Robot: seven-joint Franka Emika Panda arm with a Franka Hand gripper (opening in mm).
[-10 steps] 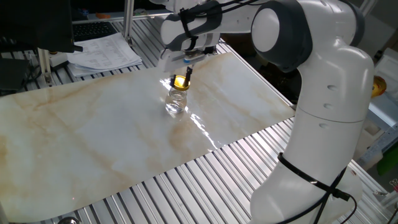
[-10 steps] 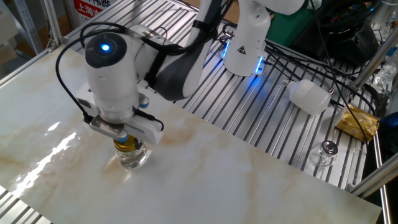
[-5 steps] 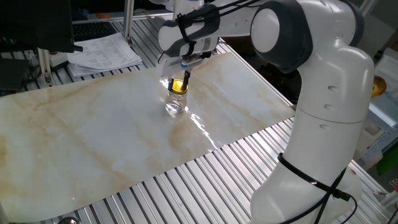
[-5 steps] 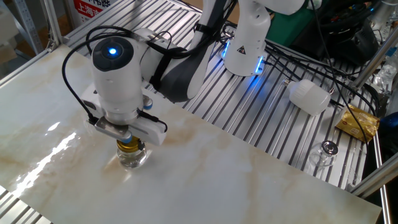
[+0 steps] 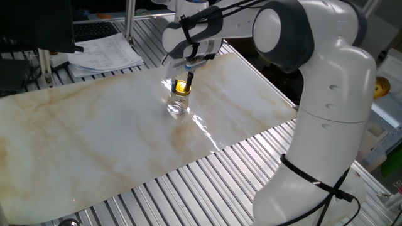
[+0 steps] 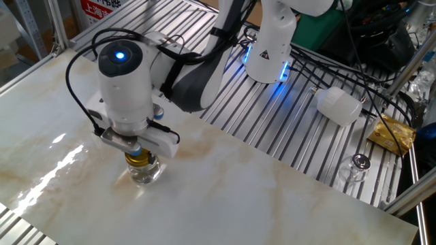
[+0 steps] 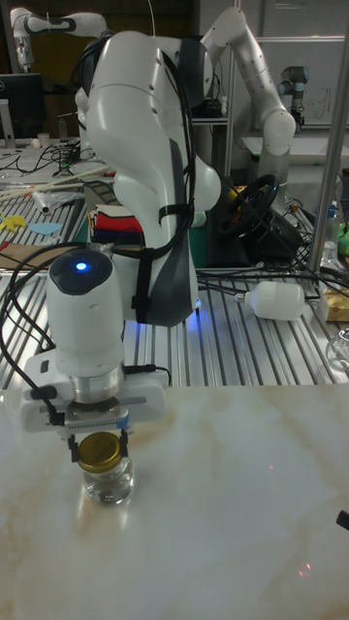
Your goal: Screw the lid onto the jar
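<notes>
The jar (image 7: 108, 482) is small, clear glass, and stands upright on the marble board (image 7: 223, 504). Its gold lid (image 7: 101, 452) sits on the jar's mouth. My gripper (image 7: 100, 449) points straight down over it, one finger on each side of the lid, shut on it. In one fixed view the lid (image 5: 181, 87) glints yellow under the gripper (image 5: 183, 83), above the jar (image 5: 177, 106). From the other fixed view the hand hides most of the lid (image 6: 140, 160); the jar (image 6: 146, 173) shows below the gripper (image 6: 139, 156).
A white light bulb (image 6: 338, 105) lies on the slatted metal table behind the board, with a gold wrapper (image 6: 392, 133) and a small glass (image 6: 357, 165) to the right. Papers (image 5: 103, 53) lie at the far left corner. The arm's base (image 5: 326, 132) stands beside the board.
The hand has barely moved over the jar while keeping hold of the lid. The jar has stayed in place.
</notes>
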